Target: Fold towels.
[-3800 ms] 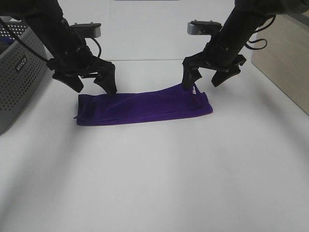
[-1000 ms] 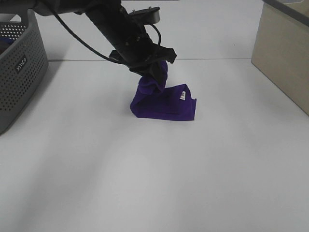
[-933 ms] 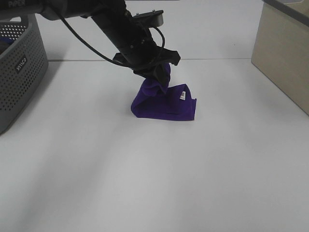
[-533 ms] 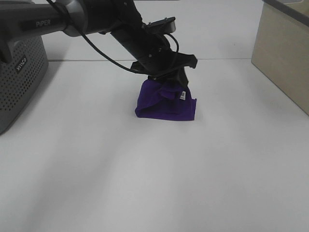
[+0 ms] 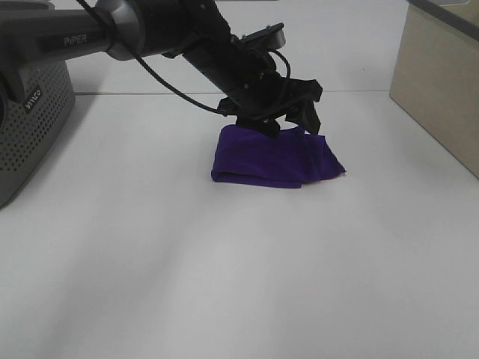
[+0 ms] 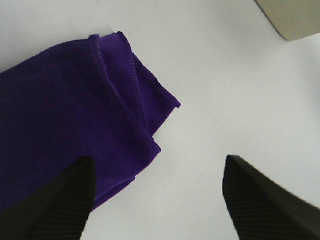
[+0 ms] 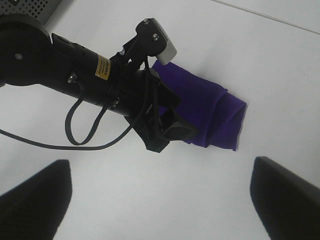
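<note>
The deep purple towel [image 5: 273, 157] lies folded in a short, thick rectangle at the middle of the white table [image 5: 224, 262]. Its white tag does not show. My left arm reaches across from the left, and my left gripper [image 5: 293, 121] hangs open and empty just above the towel's far right part. In the left wrist view the layered, stitched corner of the towel [image 6: 65, 115] lies flat between and ahead of the spread fingers [image 6: 55, 205]. My right gripper [image 7: 160, 205] is open and empty, high above the table, looking down on the left arm and the towel [image 7: 210, 112]. It is out of the exterior view.
A gray perforated basket [image 5: 30, 112] stands at the far left. A light wooden box [image 5: 441, 82] stands at the right edge, and its corner shows in the left wrist view [image 6: 295, 15]. Bare white table lies in front of the towel.
My left gripper carried the towel's lifted end to the right over the rest, laid it down and opened. The towel went from a raised bunch to a flat folded stack.
</note>
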Available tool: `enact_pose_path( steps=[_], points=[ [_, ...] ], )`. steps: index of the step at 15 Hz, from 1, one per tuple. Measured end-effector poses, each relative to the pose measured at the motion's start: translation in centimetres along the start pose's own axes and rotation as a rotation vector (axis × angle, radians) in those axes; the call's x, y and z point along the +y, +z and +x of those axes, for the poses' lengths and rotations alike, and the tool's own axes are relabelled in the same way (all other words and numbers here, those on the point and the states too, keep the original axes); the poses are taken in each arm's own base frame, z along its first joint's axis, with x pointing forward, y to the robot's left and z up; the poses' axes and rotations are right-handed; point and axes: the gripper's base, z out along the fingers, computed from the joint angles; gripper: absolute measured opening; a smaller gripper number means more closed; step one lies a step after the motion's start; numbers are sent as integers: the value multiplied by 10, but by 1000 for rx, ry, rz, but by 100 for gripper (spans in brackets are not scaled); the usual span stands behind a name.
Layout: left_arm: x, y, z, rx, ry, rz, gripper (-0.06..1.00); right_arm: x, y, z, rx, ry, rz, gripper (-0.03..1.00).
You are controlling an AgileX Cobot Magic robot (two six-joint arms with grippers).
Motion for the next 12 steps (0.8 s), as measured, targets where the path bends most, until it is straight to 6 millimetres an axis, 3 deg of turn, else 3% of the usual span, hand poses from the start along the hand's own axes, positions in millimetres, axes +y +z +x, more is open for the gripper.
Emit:
enact_pose_path(
  steps=[2,4,5,8,12],
  points=[
    [-1,-9,-5,-7,69,-33,67,0,0,0,0,-1,1,94],
    [1,-41,-17,6,173,-135,69,-1,0,0,3,-7,16,94],
    [10,-74,-26,39,219,-256,70,-3,0,1,6,-13,32,94],
    [26,-149,-42,55,172,-469,73,-5,0,1,10,-12,52,94],
    [57,-229,-53,-67,64,-558,73,-22,-3,3,36,7,239,94]
  ],
)
